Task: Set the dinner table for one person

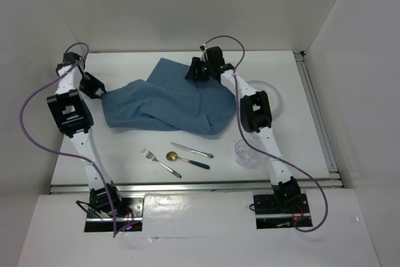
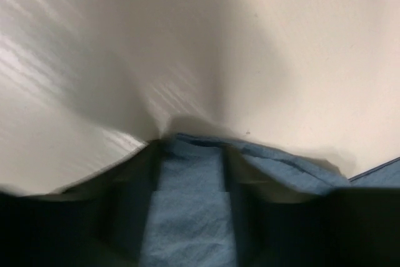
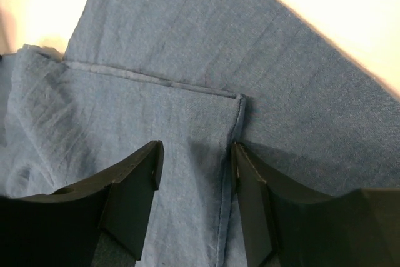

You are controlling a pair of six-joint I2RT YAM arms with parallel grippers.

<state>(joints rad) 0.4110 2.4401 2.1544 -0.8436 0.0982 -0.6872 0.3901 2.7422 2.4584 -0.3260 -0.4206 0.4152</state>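
Observation:
The blue cloth placemat [image 1: 169,101] lies crumpled and partly folded over itself on the white dinner table [image 1: 125,148]. My left gripper [image 1: 95,87] is at the cloth's left corner; in the left wrist view [image 2: 187,148] its jaws stand apart with the cloth [image 2: 187,217] filling the gap between them. My right gripper [image 1: 197,70] hovers over the cloth's back fold; in the right wrist view [image 3: 195,154] it is open, just above the cloth [image 3: 187,79], its right finger [image 3: 250,198] beside a hemmed edge. A fork [image 1: 159,162], a gold spoon [image 1: 175,157] and a knife [image 1: 192,150] lie near the front.
A clear glass [image 1: 245,153] stands at the front right beside the right arm. A white plate [image 1: 270,95] sits at the right, partly under the right arm. White walls close in the table on three sides.

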